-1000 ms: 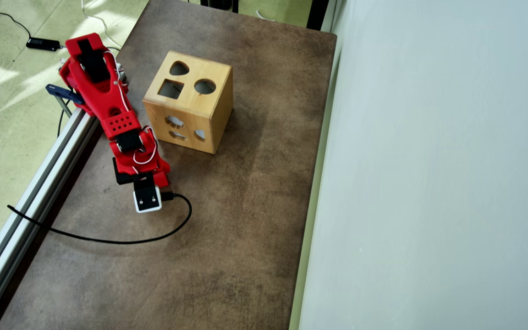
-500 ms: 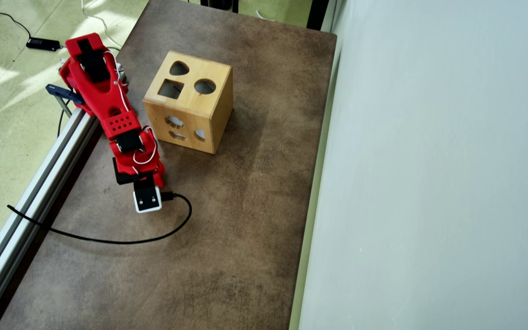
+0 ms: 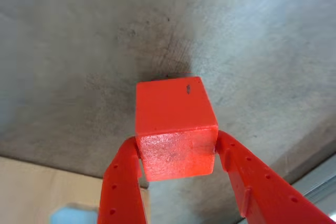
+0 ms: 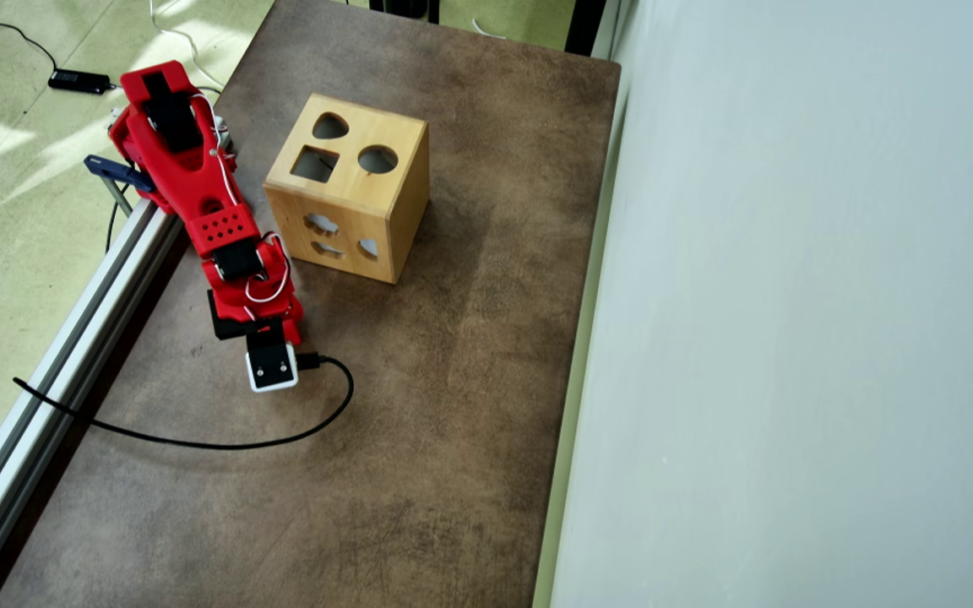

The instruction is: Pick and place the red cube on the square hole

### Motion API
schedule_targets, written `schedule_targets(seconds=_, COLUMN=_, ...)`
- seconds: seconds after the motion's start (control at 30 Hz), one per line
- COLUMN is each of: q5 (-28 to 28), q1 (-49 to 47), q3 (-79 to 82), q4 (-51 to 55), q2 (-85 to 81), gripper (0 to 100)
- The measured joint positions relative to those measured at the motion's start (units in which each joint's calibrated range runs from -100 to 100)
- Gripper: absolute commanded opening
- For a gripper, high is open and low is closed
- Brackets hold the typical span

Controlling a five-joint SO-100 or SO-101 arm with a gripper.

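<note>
Red arm (image 4: 199, 186) reaches from the table's left edge in the overhead view, folded downward, wrist camera (image 4: 271, 365) lowest in frame, just left of the wooden box (image 4: 350, 190). Gripper (image 3: 177, 153) is closed on the red cube (image 3: 176, 127) in the wrist view: 2 fingers (image 3: 123, 182) press its opposite sides, cube at the tips over brown table (image 3: 79, 51). Square hole (image 4: 315, 164) lies on the box's top face, apart from the gripper.

The overhead view looks steeply down on the whole worktop (image 4: 419, 439) from afar; the wrist view sits close above that brown surface.
</note>
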Motion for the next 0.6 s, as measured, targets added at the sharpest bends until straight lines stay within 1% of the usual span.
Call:
schedule_targets(seconds=0.37, q5=-3.57, q1=0.07, q3=0.00, q4=15.90, q2=-16.36, gripper=1)
schedule_targets(seconds=0.6, q5=-8.06, q1=0.07, q3=0.00, q4=20.90, q2=-28.73, gripper=1)
